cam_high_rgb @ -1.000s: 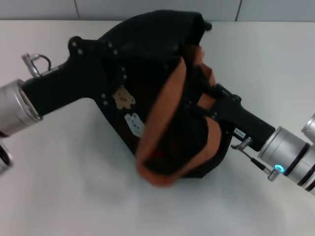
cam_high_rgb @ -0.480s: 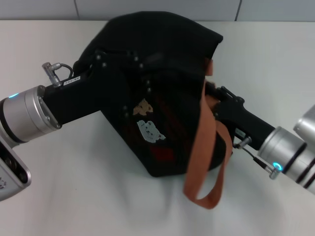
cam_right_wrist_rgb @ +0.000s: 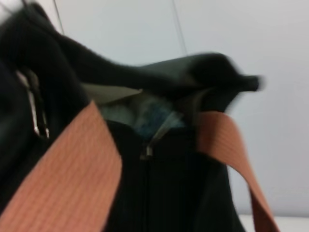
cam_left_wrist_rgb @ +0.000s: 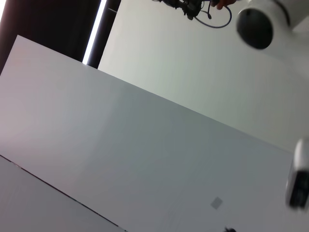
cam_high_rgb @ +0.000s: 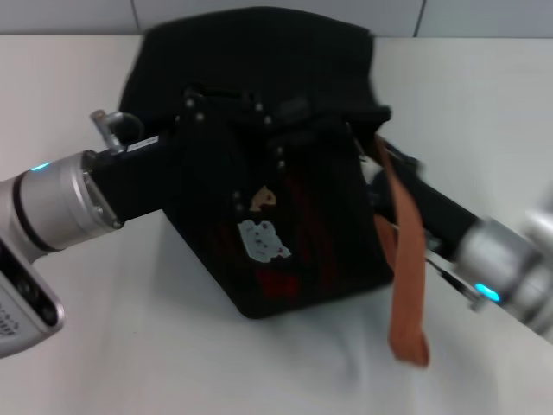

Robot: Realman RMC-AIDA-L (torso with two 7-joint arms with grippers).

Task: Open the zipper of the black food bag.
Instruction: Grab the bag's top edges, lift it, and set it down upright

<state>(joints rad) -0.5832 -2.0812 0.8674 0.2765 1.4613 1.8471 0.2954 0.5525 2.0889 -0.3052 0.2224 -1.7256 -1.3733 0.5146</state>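
The black food bag (cam_high_rgb: 285,181) stands tipped up in the middle of the head view, its bear patch, white cartoon patch and red lettering facing me. My left gripper (cam_high_rgb: 238,108) reaches in from the left and is pressed into the bag's upper part, fingertips hidden in the fabric. My right gripper (cam_high_rgb: 393,173) is against the bag's right side, its tips hidden behind a rust-brown strap (cam_high_rgb: 404,259) that hangs down. Up close in the right wrist view, the zipper (cam_right_wrist_rgb: 147,151) runs up the bag's black top (cam_right_wrist_rgb: 159,203), and the fabric gapes above the pull onto pale lining.
The bag rests on a white table (cam_high_rgb: 121,346), with a grey tiled wall (cam_high_rgb: 484,15) behind it. The left wrist view shows a wall panel (cam_left_wrist_rgb: 145,159), ceiling and, at the edges, parts of the robot.
The bag has swung from lying slumped to standing more upright and shifted left. The strap that looped over it now hangs straight down. The left arm came in further; the right arm is moving.
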